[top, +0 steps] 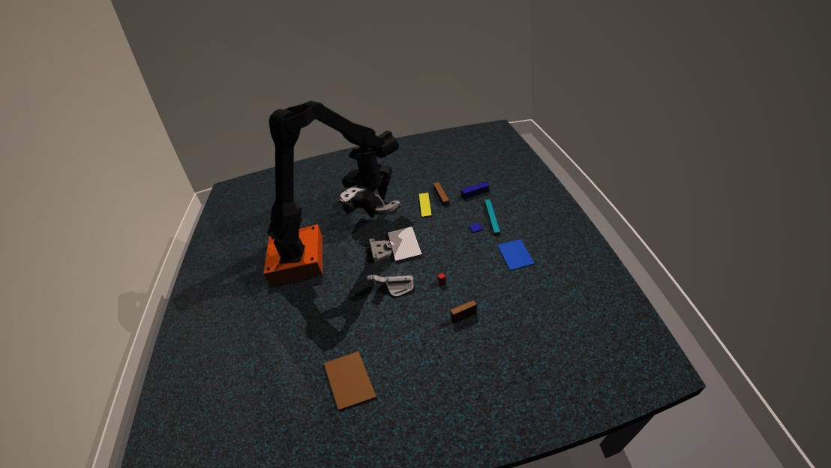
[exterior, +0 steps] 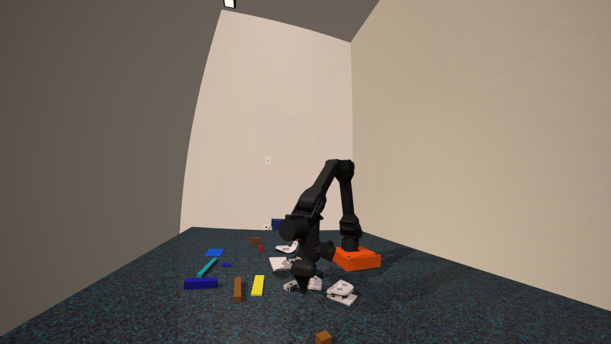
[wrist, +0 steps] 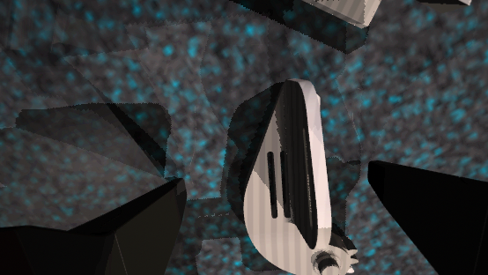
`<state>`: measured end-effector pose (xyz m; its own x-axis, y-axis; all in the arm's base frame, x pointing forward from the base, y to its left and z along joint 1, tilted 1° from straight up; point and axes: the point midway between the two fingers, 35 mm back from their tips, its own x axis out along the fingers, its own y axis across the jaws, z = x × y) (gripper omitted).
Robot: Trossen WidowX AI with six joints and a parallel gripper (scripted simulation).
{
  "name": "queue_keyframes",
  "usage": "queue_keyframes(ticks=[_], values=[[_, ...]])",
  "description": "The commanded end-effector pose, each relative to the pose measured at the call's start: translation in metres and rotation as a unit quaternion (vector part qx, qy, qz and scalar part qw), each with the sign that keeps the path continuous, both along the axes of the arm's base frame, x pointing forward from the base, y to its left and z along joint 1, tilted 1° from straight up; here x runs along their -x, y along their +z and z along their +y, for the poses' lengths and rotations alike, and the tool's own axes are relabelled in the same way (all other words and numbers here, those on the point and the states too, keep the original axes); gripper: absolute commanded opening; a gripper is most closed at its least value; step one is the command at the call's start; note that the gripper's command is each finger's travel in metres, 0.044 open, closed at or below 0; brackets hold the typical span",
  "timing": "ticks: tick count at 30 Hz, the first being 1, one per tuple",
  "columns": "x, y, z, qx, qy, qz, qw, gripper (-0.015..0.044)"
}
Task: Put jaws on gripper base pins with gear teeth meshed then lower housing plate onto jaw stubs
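My gripper is open and low at the table, its fingers on either side of a white jaw. Nothing is gripped. The jaw's gear teeth are at the bottom of the wrist view. The second white jaw lies on the near side in the top view. Between the jaws stands what looks like the gripper base, with a ribbed square plate and a holed bracket. The likely housing plate, with two round holes, lies beyond my gripper, partly hidden in the top view.
A yellow block and a brown bar lie beside the jaw. Farther off are a dark blue bar, a teal bar, a blue plate, a red cube and a brown plate.
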<state>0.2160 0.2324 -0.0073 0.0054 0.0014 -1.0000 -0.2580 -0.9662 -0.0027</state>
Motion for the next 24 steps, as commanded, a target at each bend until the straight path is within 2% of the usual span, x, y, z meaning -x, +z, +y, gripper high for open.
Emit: queue_keyframes(ticks=[1,18,24], values=[[0.0005,-0.0012,0.0005,-0.001,0.002,0.001,1.000,0.0440],[0.0005,-0.0015,0.0005,-0.001,0.002,0.001,1.000,0.0440],[0.0001,-0.0012,-0.0001,0.000,0.000,0.000,1.000,0.0282]])
